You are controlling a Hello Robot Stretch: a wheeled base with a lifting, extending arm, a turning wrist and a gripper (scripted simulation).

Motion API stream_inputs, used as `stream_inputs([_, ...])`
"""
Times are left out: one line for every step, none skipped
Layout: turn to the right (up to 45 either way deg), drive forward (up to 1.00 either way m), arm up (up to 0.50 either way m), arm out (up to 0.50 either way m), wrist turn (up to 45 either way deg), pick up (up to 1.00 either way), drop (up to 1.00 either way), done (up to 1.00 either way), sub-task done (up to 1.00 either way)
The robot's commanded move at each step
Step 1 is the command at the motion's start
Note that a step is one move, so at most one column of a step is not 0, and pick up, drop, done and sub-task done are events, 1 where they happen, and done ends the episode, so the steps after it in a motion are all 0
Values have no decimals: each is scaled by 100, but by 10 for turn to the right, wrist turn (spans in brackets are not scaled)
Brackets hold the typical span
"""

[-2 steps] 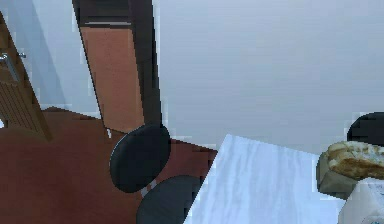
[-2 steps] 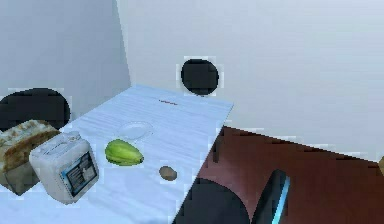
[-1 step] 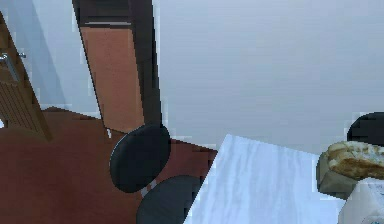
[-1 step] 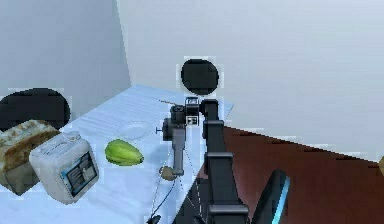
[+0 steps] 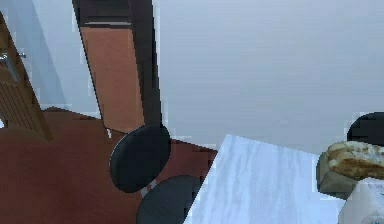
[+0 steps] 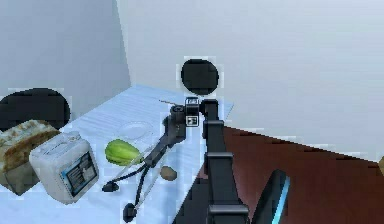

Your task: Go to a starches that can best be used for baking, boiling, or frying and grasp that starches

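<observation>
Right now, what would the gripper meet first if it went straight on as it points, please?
Probably the white tabletop just beyond the gripper, though depth is unclear; the white container sits close beside that line.

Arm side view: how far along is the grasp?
Done: the robot is at the table, with the arm reaching out over it. In hand: the gripper is low by a small brown lump, likely the potato, which lies on the tabletop. I cannot tell whether it holds anything. Left: get the lump clear of the table.
</observation>
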Motion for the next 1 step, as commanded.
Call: stream_inputs([0, 0, 0, 0, 450, 0, 0, 0, 0])
